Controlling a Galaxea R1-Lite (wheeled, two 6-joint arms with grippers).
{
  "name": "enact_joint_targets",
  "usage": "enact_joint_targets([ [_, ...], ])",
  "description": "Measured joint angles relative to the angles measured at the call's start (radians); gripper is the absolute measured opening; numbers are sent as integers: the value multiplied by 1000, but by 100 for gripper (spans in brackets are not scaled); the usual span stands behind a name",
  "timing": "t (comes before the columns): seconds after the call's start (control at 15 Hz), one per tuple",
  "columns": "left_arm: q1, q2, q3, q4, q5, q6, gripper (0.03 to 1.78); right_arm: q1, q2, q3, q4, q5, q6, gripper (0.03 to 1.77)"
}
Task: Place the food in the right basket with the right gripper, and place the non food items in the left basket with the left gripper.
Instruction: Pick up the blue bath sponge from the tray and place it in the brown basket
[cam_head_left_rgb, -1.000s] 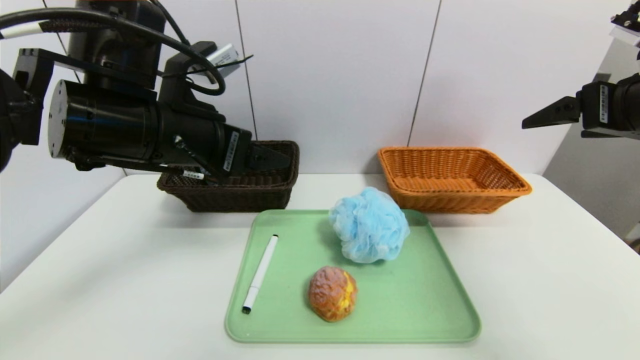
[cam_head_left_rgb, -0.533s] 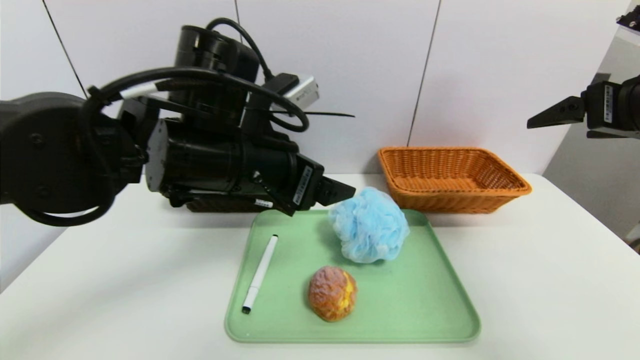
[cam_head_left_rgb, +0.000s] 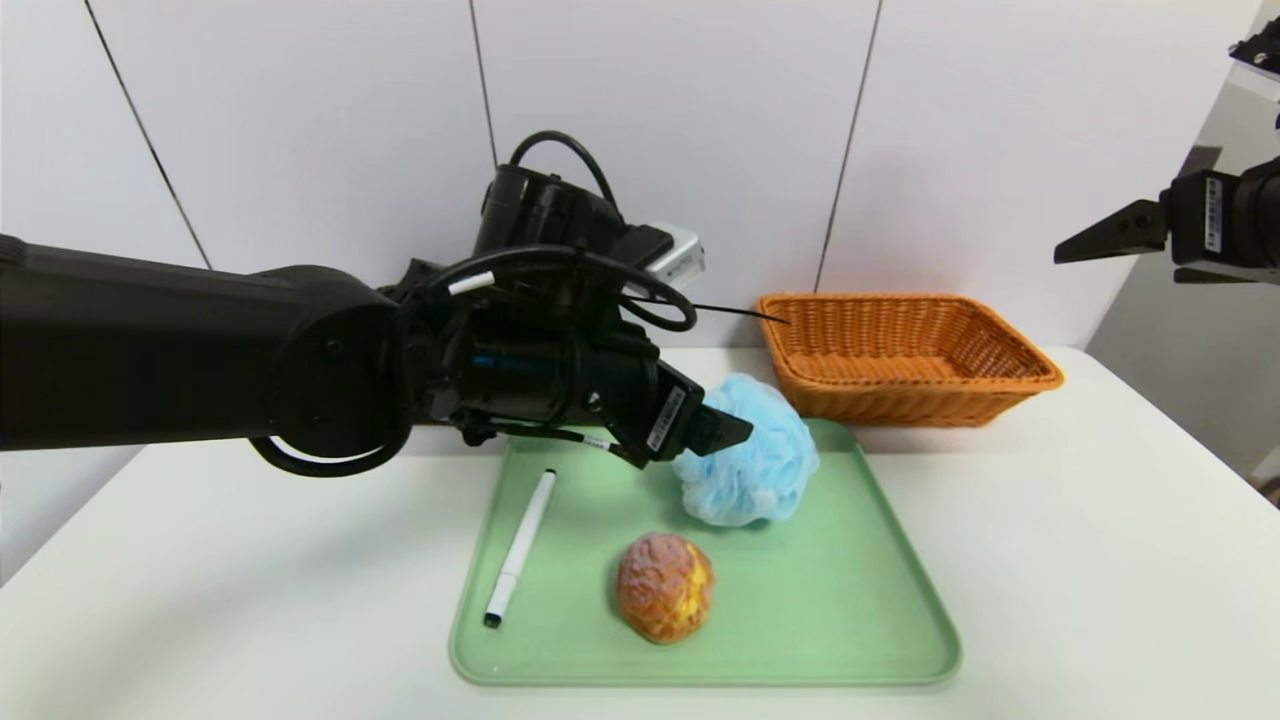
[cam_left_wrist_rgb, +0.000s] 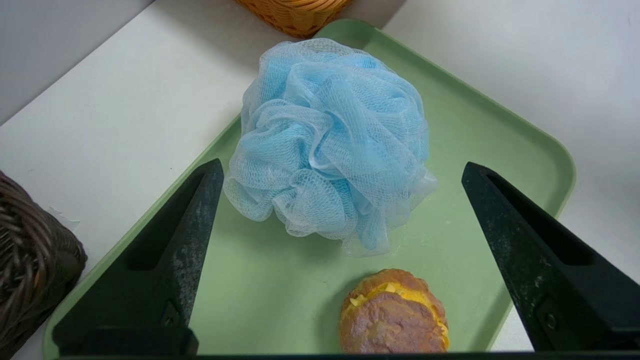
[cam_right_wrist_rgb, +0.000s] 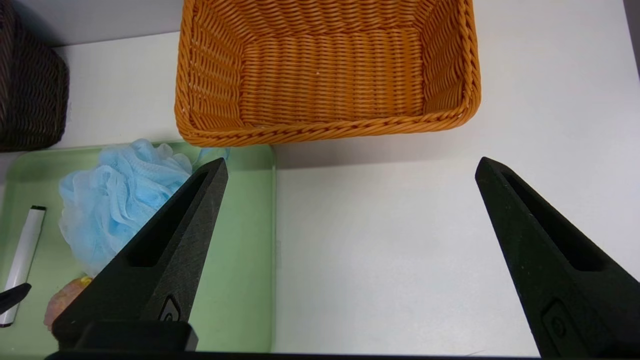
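1. Black and spread wide, the left gripper has its fingers well apart, with no object pinched between them. It hangs over the back part of the green tray, close to the blue mesh puff.
2. In the left wrist view, the puff shows between the two open fingers; whether either fingertip touches it, I cannot tell.
3. Black too, the right gripper hangs out on the right side, past the orange basket and well apart from the tray. Its fingers are spread wide and hold nothing.
4. The puff lies on the tray toward its back edge, near the orange basket's front left corner.
5. The bread roll, brown with a yellow filling, sits on the tray in front of the puff.
6. The white marker, capped in black at both ends, lies along the tray's left side, to the left of the roll.
7. The orange basket stands behind the tray on the right, on the white surface, and its inside is bare.
8. The dark brown basket stands at the back left; in the head view the left arm blocks nearly all of it.
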Motion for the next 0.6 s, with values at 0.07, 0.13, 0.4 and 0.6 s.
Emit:
enact_joint_targets([
  [0.07,0,16,-2,-10,-5,7,169,-1,1,1,-1,0,-1,171],
  [0.13,0,34,-6,-25,-6,17,169,-1,2,1,-1,0,-1,171],
  [0.4,2,94,-41,-54,-6,26,169,-1,3,6,0,-2,0,171],
  [0.6,1,142,-87,-51,-11,24,169,-1,3,9,0,-3,0,171],
])
